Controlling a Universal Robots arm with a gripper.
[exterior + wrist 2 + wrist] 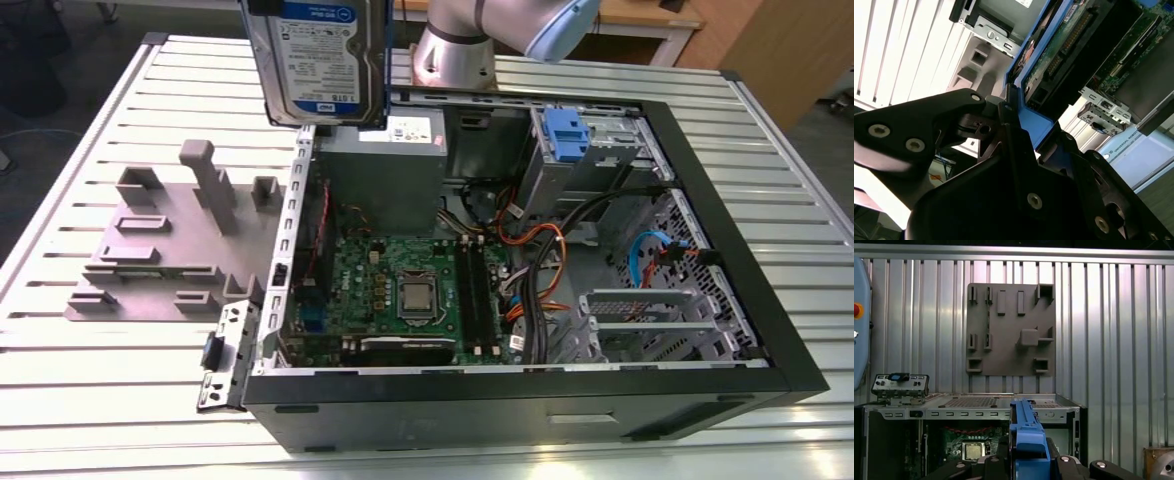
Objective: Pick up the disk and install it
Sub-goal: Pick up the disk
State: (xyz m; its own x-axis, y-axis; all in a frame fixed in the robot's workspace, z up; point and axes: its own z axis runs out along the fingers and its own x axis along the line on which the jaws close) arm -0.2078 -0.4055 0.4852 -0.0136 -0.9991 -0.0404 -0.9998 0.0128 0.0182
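Flat silver hard drive with a white-and-blue label and a blue plastic carrier frame, the disk: held on edge in the air, label facing the exterior camera. It hangs above the back corner of the open black computer case, toward the exterior view's left, clear of the case.

Black gripper: clamped on the disk, fingers pressed against the blue frame from both sides in both wrist views. Silver arm rises behind the case.

Inside the case, just below the disk: grey power-supply box. In front of that: green motherboard. Back corner toward the exterior view's right: metal drive bay with blue plastic latch, orange and black cables beside it.

Outside the case, toward the exterior view's left: grey fixture plate with upright pegs, lying on the slatted metal table.
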